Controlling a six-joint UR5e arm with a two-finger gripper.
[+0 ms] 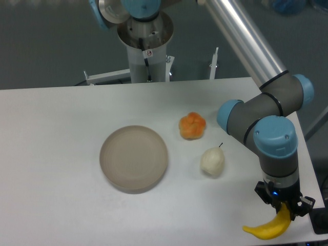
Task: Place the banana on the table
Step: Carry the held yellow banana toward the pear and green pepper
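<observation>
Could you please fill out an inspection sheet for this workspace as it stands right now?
Surface: white table, matte, no spills or marks seen.
Job's things: banana near the table's front right corner, upper end between the gripper's fingers; whether it rests on the table cannot be told.
Clutter: round beige-grey plate, nothing on it; lumpy orange fruit and pale pear lying apart to the plate's right.
Grippers: gripper pointing down, shut on the banana.
Cables: thin dark cable on the arm's base column.
Surroundings: white metal frame behind the table; dark background.
</observation>
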